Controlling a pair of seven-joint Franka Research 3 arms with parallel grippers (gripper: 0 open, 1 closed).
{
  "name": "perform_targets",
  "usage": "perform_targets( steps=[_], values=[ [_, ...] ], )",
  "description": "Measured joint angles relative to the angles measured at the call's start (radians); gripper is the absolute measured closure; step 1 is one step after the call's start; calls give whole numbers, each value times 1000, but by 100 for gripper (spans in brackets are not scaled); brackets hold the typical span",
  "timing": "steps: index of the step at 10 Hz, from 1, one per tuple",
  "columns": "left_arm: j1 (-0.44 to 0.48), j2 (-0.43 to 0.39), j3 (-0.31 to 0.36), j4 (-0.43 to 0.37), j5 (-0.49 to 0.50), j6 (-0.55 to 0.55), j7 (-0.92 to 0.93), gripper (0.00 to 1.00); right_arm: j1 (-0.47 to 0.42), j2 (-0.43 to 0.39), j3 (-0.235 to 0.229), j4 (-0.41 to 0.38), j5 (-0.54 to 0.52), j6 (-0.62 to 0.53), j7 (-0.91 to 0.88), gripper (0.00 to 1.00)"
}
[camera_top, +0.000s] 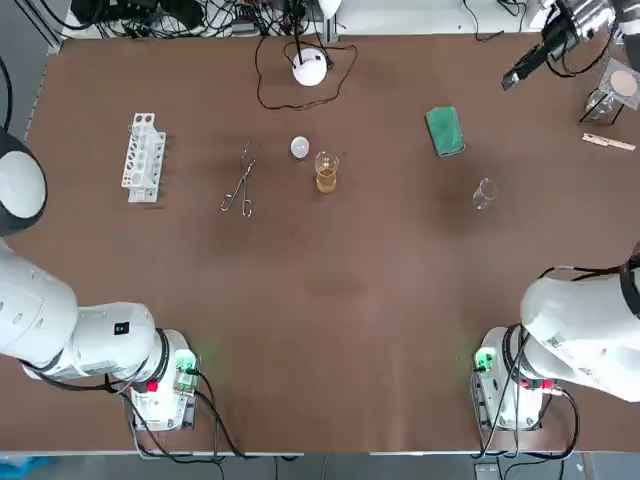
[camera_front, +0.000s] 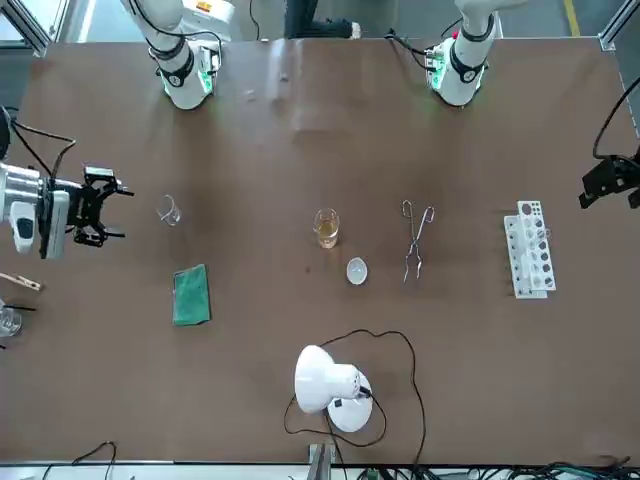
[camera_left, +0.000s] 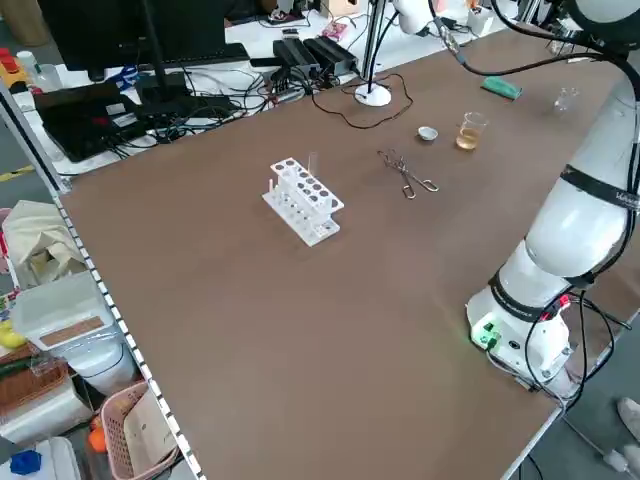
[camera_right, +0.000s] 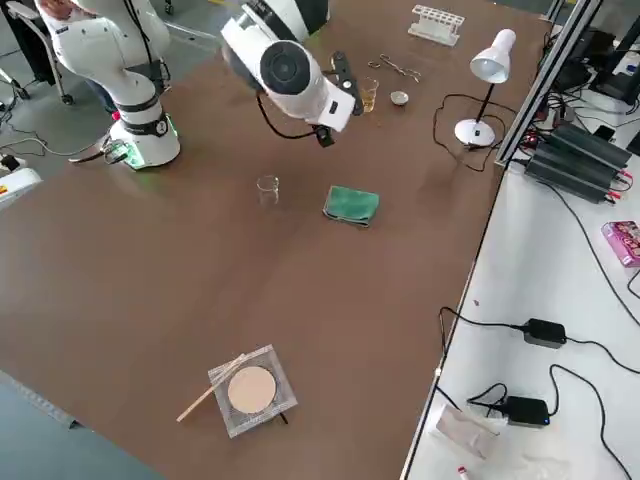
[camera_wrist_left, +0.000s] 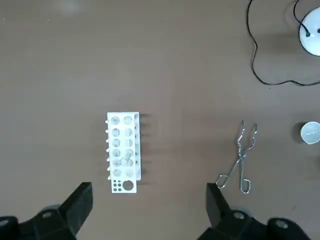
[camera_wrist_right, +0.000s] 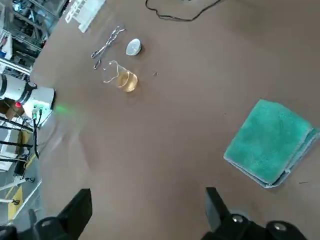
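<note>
My left gripper (camera_wrist_left: 149, 194) hangs open and empty high over the table's left side, above a white test-tube rack (camera_wrist_left: 123, 151); in the front view this left gripper (camera_front: 610, 181) is at the right edge. Metal tongs (camera_wrist_left: 240, 160) lie to the rack's right. My right gripper (camera_wrist_right: 147, 199) is open and empty too, raised over the far right of the table (camera_top: 330, 300), where the top view shows it (camera_top: 522, 70). Nearest it are a folded green cloth (camera_wrist_right: 270, 141) and a small empty glass beaker (camera_top: 484, 193). A beaker of amber liquid (camera_top: 326, 172) stands mid-table beside a small white dish (camera_top: 299, 148).
A white desk lamp (camera_top: 310, 68) with a looping black cord stands at the far middle edge. At the far right sit a wire gauze with a round pad (camera_right: 250, 390) and a wooden stick (camera_top: 608, 142). Both arm bases stand along the near edge.
</note>
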Motion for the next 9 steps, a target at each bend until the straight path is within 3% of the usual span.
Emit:
perform_targets(
  steps=[2,3,4,6,7,8,9],
  values=[
    [0,0,0,0,0,0,0,0,42,-7,-7,32,-44,1,136,0],
    [0,0,0,0,0,0,0,0,92,-9,-38,48,-69,4,195,0],
    [0,0,0,0,0,0,0,0,188,-12,-119,66,-90,6,255,0],
    [0,0,0,0,0,0,0,0,449,-15,-357,101,-106,8,355,0],
    [0,0,0,0,0,0,0,0,549,-15,-446,112,-118,10,413,0],
    [0,0,0,0,0,0,0,0,605,-15,-488,126,-168,16,500,0],
    [0,0,0,0,0,0,0,0,634,-16,-495,153,-236,18,613,0]
  ],
)
